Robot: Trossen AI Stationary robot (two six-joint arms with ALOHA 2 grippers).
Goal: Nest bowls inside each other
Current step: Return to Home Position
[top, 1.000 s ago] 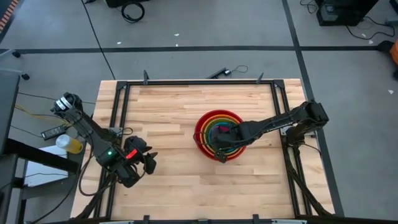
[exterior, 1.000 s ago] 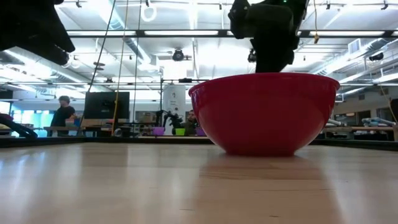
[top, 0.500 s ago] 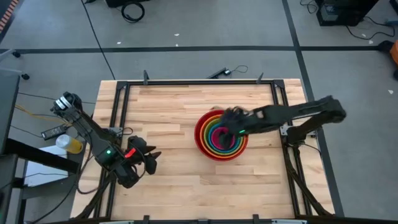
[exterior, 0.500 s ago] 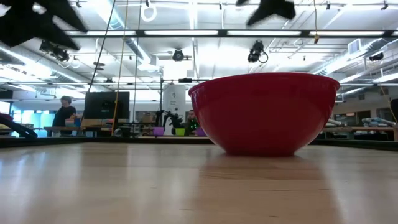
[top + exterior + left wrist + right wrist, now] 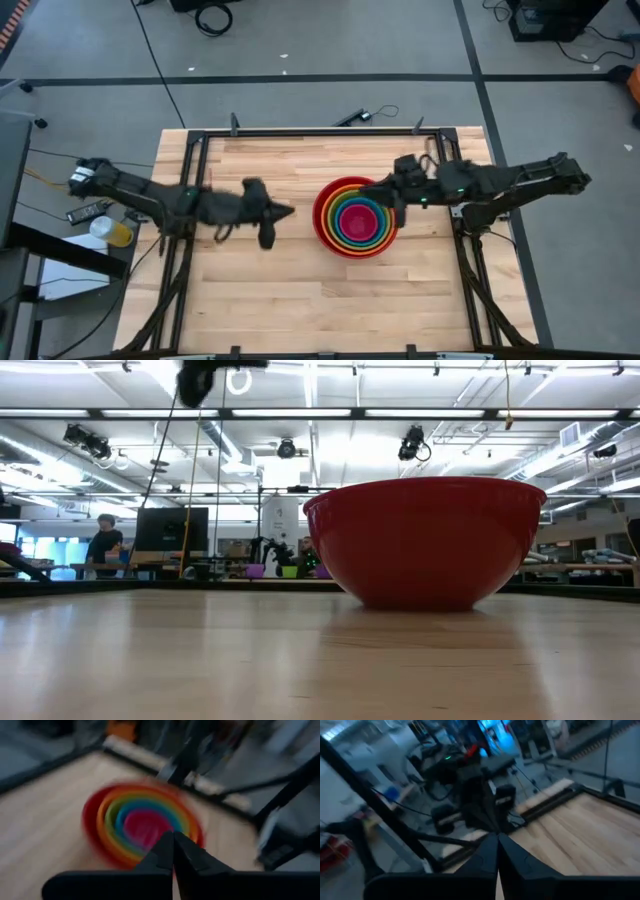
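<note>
Bowls [image 5: 356, 217] stand nested in one stack on the wooden worktop [image 5: 280, 290], nearer its right edge than its left and about halfway between the far and near edges. The red bowl [image 5: 352, 253] is outermost; inside it come the orange bowl [image 5: 325, 220], the lime green bowl [image 5: 333, 220], the blue bowl [image 5: 341, 220] and, at the centre, the pink bowl [image 5: 358, 220]. Seen from above, the rims form even rings.

The left gripper [image 5: 285, 211] hangs over the middle of the worktop, just beside the stack on its left and apart from it, with its arm stretched in from the left edge. In the left wrist view its two dark fingers [image 5: 167, 851] lie pressed together and hold nothing, and the nested bowls show blurred beyond them.

The right gripper [image 5: 375, 186] is above the far right part of the red bowl's rim, with its arm reaching in across the right edge. In the right wrist view its fingers [image 5: 492, 854] are likewise closed against each other and empty, pointing across the wood towards the black frame [image 5: 555, 800] at the worktop's edge.

From table height only the red bowl's wall is visible, resting upright on the wood. A dark part of an arm [image 5: 205, 375] shows high up, on the left gripper's side of the bowl. A person [image 5: 103, 540] stands far back in the room.
</note>
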